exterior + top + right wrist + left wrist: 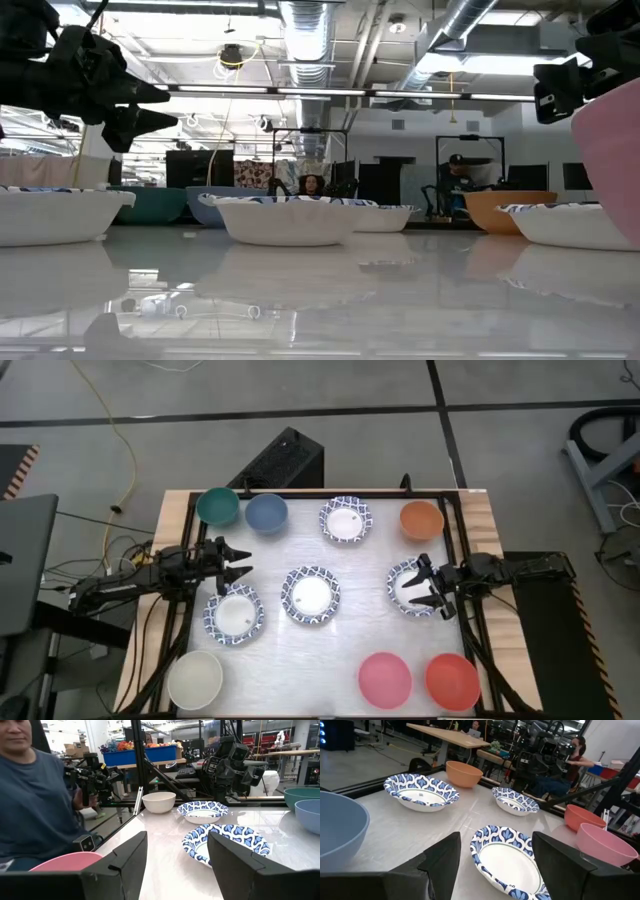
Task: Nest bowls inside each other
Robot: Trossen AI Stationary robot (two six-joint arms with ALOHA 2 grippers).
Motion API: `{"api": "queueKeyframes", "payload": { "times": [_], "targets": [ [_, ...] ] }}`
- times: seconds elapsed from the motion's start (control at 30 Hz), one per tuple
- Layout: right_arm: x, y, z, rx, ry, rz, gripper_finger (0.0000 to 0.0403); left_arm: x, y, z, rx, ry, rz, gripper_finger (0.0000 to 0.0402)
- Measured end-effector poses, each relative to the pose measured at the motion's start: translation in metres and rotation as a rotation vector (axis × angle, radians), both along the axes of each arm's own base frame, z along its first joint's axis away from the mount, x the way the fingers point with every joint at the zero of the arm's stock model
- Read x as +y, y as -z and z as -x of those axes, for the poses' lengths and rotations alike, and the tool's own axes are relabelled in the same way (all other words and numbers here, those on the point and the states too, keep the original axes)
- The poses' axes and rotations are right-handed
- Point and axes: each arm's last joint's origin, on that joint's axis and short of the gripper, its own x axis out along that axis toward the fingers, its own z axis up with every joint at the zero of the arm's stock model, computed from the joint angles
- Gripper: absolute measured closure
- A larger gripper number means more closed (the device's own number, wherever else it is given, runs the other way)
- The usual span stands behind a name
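Ten bowls stand apart on their bases on the white table. Along the far edge are a teal bowl (217, 506), a blue bowl (266, 513), a patterned bowl (345, 520) and an orange bowl (421, 519). Three more patterned bowls sit in the middle row: left (234, 614), centre (310, 595), right (403, 582). Cream (195, 679), pink (384, 679) and red (451, 681) bowls line the near edge. My left gripper (243, 563) hangs open above the table beside the left patterned bowl. My right gripper (422, 582) hangs open over the right patterned bowl's middle. Neither touches anything.
A black rail frame (300, 493) runs around the tabletop. A person in a dark blue shirt (30, 795) stands close beside the middle of the table's near edge. Bare table lies between the middle row and the near-edge bowls (300, 670).
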Motion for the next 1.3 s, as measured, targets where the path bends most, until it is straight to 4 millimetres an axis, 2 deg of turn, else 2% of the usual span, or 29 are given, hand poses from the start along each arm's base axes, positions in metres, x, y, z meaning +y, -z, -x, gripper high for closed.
{"api": "queueKeyframes", "payload": {
  "times": [0.93,1.07,1.2,1.3],
  "targets": [
    [-0.004,-0.007,0.0,-0.07,0.076,-0.021,0.0173,0.001,0.001,0.0,0.003,-0.051,0.033,0.0167],
    [-0.006,-0.018,0.001,-0.171,0.099,-0.075,0.0173,0.002,0.001,0.0,0.011,-0.069,-0.013,0.0167],
    [-0.008,-0.028,0.004,-0.278,0.176,-0.125,0.0173,0.002,0.0,0.0,-0.019,-0.069,0.078,0.0167],
    [-0.011,-0.034,0.006,-0.336,0.256,-0.176,0.0173,0.002,-0.008,0.001,-0.106,-0.078,0.091,0.0167]
  ]
}}
